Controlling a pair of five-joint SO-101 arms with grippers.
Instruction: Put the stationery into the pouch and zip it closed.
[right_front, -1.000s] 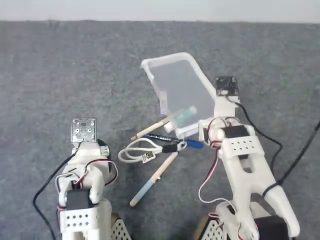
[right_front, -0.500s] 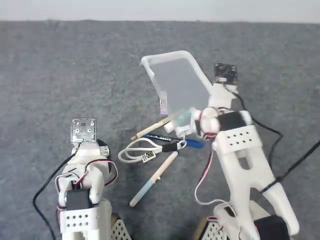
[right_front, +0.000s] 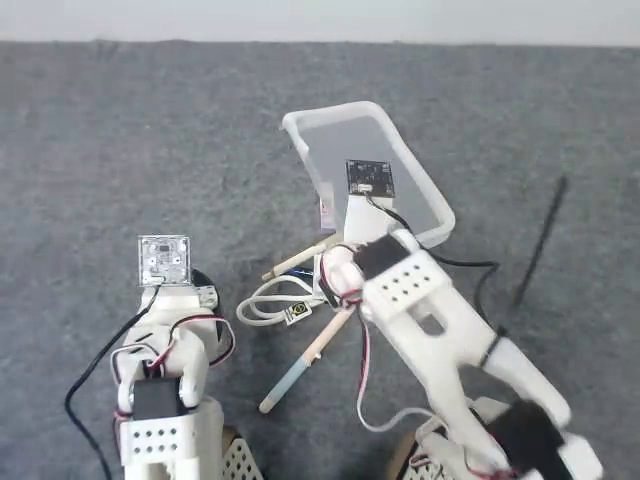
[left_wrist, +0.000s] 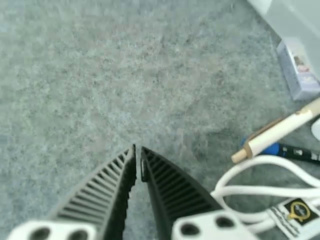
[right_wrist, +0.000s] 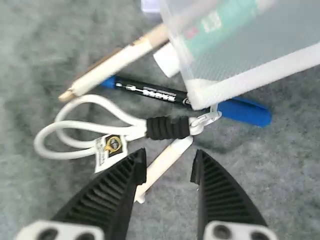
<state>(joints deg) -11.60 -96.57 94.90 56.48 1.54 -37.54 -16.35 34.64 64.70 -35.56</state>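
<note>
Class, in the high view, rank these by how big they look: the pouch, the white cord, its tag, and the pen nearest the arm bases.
1. pouch
2. pen and white cord: too close to rank, since the right arm hides part of the cord
3. tag

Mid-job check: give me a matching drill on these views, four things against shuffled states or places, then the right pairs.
1. left gripper
2. right gripper
3. blue pen
4. pouch

A. open, near the looped cord
B. translucent, white-edged
C. shut, over bare carpet
D. partly under the pouch's corner

Pairs: 1-C, 2-A, 3-D, 4-B
</note>
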